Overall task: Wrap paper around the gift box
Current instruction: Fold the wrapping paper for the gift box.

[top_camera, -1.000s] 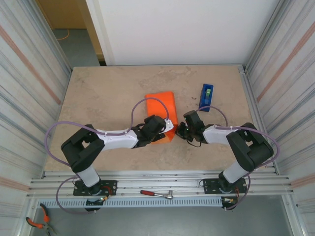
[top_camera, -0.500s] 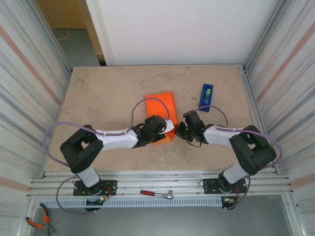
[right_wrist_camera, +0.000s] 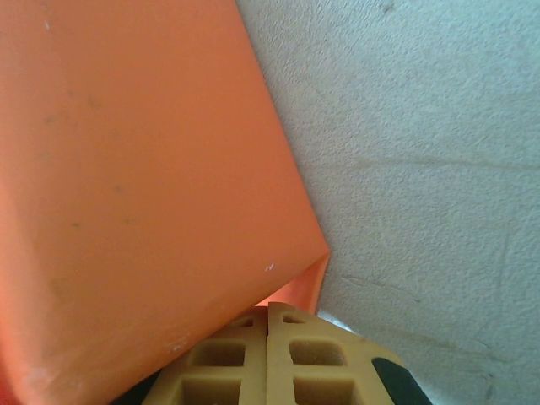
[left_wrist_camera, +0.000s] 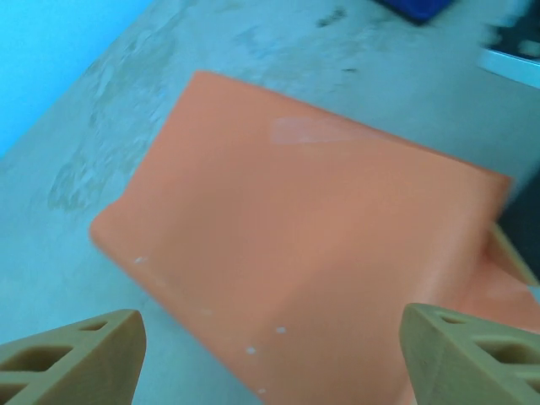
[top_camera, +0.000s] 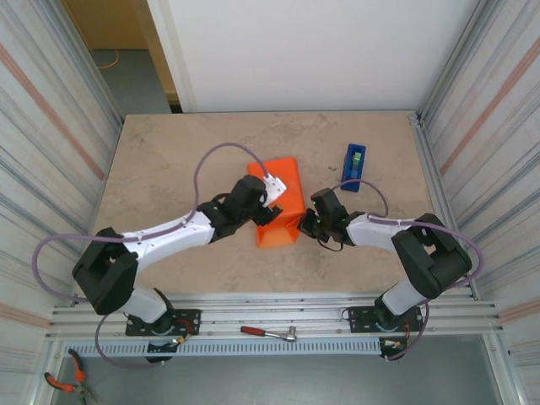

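Orange paper [top_camera: 283, 202] [left_wrist_camera: 312, 245] [right_wrist_camera: 126, 169] lies mid-table [top_camera: 169, 169], folded into a boxy bundle w/ a flap raised at its near-right corner. Left gripper [top_camera: 272, 211] [left_wrist_camera: 270, 359] hovers just above the bundle, its 2 fingers spread wide, holding nothing. Right gripper [top_camera: 305, 226] [right_wrist_camera: 268, 342] sits low at the flap's edge, fingers pressed together, tips touching the paper; can't tell if any is pinched. Blue tape dispenser [top_camera: 354, 166] lies apart, far right
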### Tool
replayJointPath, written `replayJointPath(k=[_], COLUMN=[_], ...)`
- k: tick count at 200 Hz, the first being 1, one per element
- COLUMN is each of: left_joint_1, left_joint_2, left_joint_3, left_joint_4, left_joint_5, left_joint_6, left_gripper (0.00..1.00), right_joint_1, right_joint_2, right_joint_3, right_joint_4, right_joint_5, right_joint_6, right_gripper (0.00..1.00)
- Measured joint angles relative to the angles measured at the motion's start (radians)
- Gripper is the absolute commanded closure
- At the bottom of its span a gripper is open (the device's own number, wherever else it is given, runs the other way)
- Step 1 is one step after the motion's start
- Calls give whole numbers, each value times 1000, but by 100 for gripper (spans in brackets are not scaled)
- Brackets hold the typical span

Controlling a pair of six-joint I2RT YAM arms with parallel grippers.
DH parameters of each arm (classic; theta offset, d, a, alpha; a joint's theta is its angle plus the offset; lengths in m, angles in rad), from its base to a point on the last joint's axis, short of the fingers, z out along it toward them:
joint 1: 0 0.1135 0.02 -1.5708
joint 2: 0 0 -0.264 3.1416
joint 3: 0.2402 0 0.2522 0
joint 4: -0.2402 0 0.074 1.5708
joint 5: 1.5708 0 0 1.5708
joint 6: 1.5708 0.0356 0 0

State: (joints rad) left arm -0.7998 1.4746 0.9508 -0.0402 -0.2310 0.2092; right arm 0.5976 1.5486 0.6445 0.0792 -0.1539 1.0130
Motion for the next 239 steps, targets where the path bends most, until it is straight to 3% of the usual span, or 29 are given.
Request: replayJointPath(k=[27,46,113,239], left_joint_1=[119,154,150,130], left_joint_2=[2,13,136,151], left_joint_3=[0,0,11,27], left_joint_4=[-29,-42,-77,-82], left_joint_5=[60,86,176,196], left_joint_6=[-130,-174,-200,-199], left_gripper=[20,20,21,21], right_joint_1=[12,20,58,130], right_joint_2=[9,19,69,128], right_joint_3=[15,25,64,119], right_joint_4=[-6,-6,-10,-11], right_joint_5=[3,4,24,37], right_joint_6=[0,0,9,27], right_gripper=[100,100,100,100])
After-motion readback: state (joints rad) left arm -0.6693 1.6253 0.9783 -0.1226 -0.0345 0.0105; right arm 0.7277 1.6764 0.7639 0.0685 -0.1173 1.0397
